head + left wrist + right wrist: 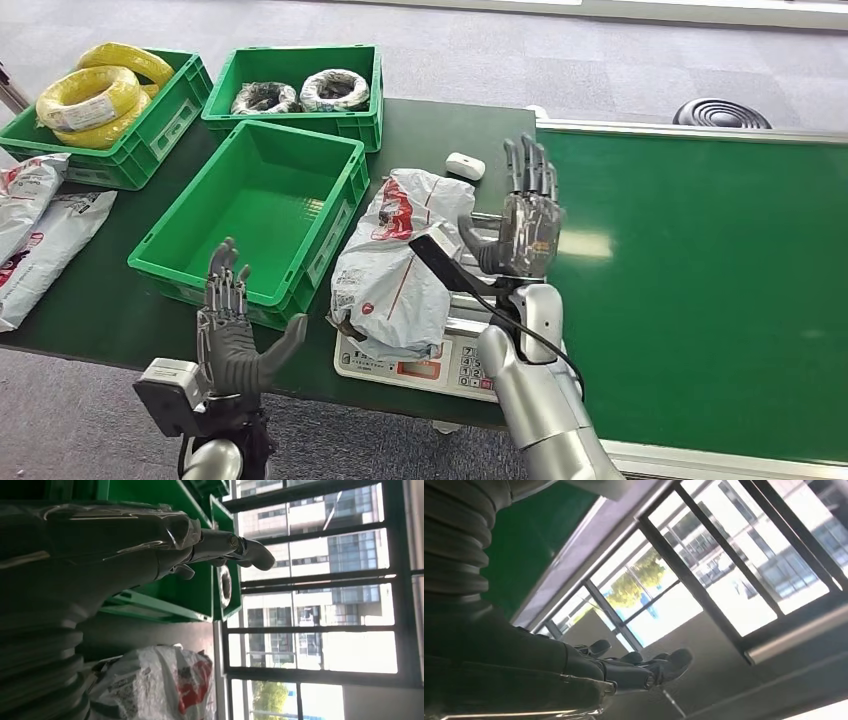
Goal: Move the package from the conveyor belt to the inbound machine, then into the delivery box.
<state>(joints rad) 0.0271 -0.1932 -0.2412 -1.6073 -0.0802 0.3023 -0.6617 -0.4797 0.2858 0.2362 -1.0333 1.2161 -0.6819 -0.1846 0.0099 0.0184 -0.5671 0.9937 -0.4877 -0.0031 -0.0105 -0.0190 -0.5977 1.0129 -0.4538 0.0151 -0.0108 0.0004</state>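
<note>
The package [395, 262] is a crinkled, glossy white plastic mailer bag printed in red, its film creased and catching light. It lies on the scale [440, 360], smooth pale hard plastic. The crates [250, 215] are moulded green plastic with a slight sheen. The conveyor belt [700, 280] is matt green, smooth, framed in brushed metal. The table [440, 125] top is dark and matt. The right hand [525, 225] has shiny clear plates over dark fingers; the left hand [230, 335] looks matt grey.

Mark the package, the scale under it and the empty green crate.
package [395, 265], head view, middle of the white bag.
scale [455, 366], head view, keypad panel.
empty green crate [262, 192], head view, bare inner floor.
</note>
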